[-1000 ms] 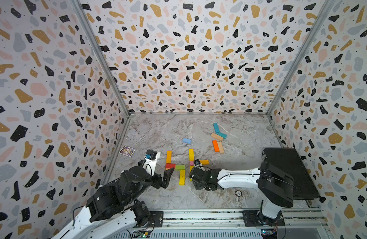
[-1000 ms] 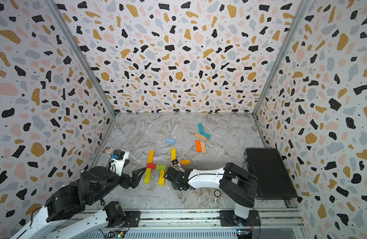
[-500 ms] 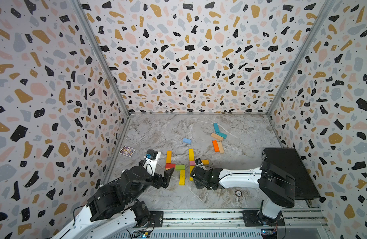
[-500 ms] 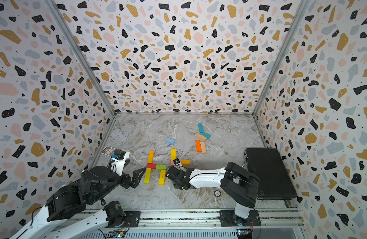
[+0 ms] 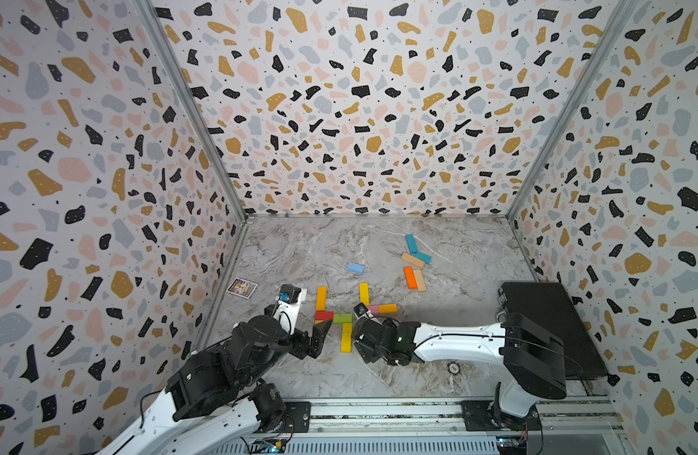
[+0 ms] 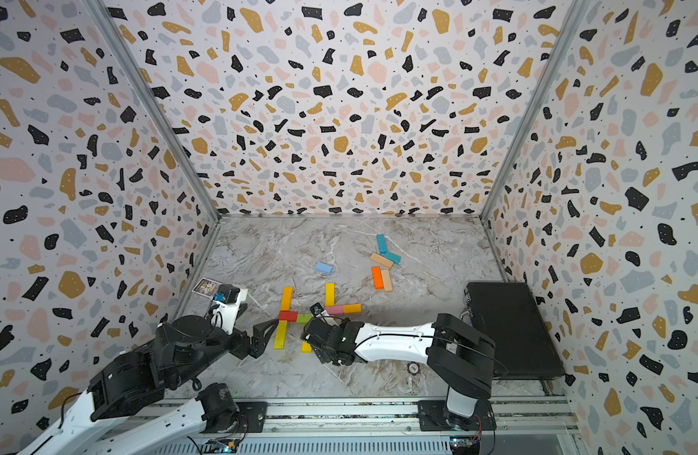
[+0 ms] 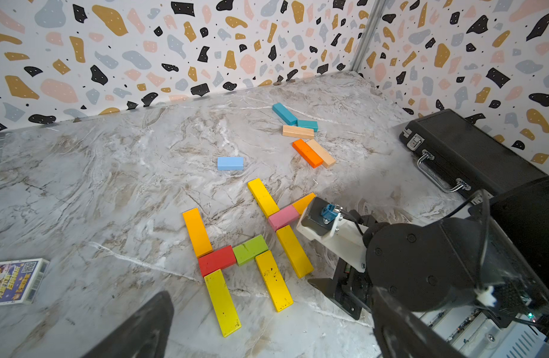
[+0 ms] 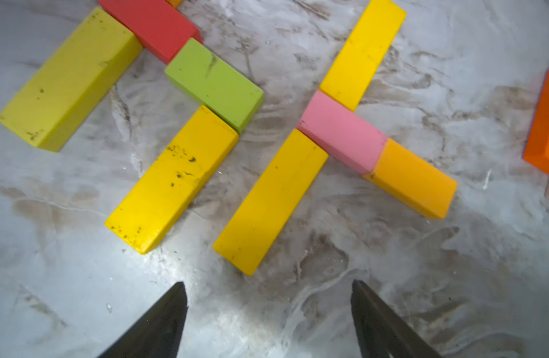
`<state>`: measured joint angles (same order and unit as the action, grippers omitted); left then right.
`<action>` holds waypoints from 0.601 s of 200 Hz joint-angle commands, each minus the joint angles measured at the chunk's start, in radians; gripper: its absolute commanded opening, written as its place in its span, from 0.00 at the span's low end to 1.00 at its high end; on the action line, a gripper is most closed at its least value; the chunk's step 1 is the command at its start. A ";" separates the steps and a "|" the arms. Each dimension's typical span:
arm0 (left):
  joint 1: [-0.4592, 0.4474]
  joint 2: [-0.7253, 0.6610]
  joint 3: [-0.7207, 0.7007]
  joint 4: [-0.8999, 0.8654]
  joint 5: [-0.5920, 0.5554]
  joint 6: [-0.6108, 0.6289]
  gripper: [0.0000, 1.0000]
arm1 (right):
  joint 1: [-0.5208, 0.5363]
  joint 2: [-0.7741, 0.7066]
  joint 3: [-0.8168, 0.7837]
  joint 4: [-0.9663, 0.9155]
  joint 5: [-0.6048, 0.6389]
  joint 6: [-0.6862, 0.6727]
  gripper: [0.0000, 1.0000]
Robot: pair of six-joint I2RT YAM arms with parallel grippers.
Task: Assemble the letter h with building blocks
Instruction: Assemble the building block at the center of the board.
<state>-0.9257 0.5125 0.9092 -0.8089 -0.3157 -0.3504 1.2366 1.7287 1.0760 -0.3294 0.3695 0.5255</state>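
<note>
L gripper [image 7: 271, 296] wide open, nothing held. Just ahead of its tips: lime bar [image 7: 222, 302] and scuffed yellow bar [image 7: 273, 280], side by side w/ a gap. Far ends capped by red block [image 7: 217, 260] and green block [image 7: 250, 249], touching end to end. Amber bar [image 7: 197, 232] running on beyond red.

R gripper [image 8: 268, 286] open fairly wide, empty, tips clear of all blocks. Straight ahead: plain yellow bar [image 8: 270, 201], near end just short of tips. At its far end pink block [image 8: 341, 131] lying crosswise, butted against orange-yellow block [image 8: 412, 178]; second yellow bar [image 8: 363, 52] beyond pink.

Loose, well beyond both tools: lt-blue block [image 7: 230, 163], teal bar [image 7: 284, 113], teal block [image 7: 307, 124], tan bar [image 7: 298, 131], orange bar [image 7: 307, 153] touching second tan bar [image 7: 322, 153].

Card [image 7: 16, 280] ahead-left of L gripper, by wall. Black case [image 7: 471, 152] right of R gripper, well apart.
</note>
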 commanded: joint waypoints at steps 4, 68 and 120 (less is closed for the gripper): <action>0.004 0.003 -0.007 0.014 0.001 0.018 0.99 | 0.002 0.040 0.055 -0.055 0.015 -0.052 0.85; 0.004 0.004 -0.005 0.014 0.001 0.025 0.99 | 0.001 0.113 0.118 -0.091 0.037 -0.069 0.85; 0.004 0.003 -0.005 0.014 -0.001 0.025 0.99 | 0.000 0.158 0.161 -0.095 0.043 -0.078 0.85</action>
<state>-0.9257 0.5129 0.9092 -0.8089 -0.3157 -0.3428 1.2366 1.8683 1.1893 -0.3908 0.3878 0.4595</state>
